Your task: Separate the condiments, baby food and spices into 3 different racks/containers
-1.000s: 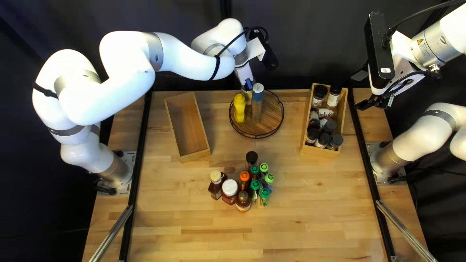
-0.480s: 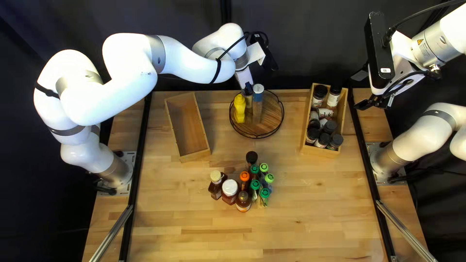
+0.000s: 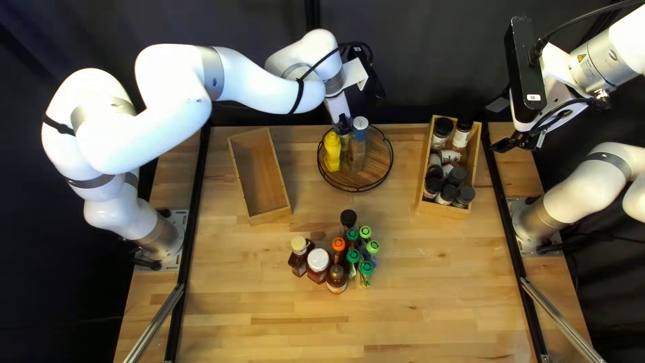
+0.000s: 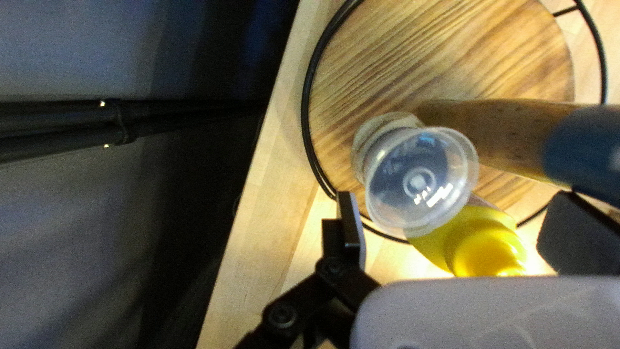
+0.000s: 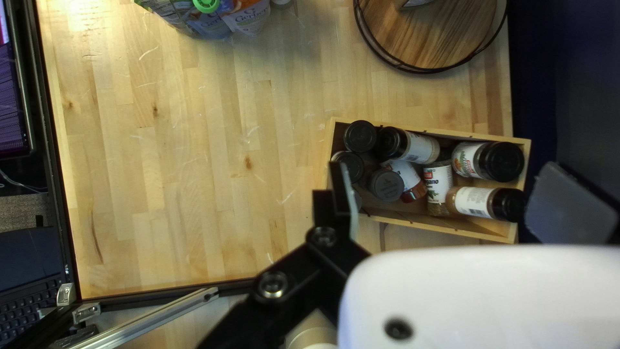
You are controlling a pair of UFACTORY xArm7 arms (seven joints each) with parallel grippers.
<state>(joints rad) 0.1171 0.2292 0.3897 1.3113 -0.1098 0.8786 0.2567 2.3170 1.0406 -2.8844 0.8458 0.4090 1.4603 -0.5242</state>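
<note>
In the top left view my left gripper is over the back of the round wire-rimmed rack, which holds a yellow bottle and a blue-capped bottle. From the left wrist, my left gripper has its fingers wide apart; a clear-capped container is just ahead, the yellow bottle beside it. My right gripper, raised at the right, is empty; its own view shows the right gripper open above the spice box. Pouches and sauce bottles stand grouped mid-table.
An empty wooden box lies left of the round rack. The honey-coloured bottle and white-lidded jar stand at the group's left side. A metal bar runs along the right side, and a laptop shows beyond the table frame.
My left gripper has shifted slightly over the back of the round rack. The blue-capped bottle's top has shifted slightly right. My right arm is unmoved.
</note>
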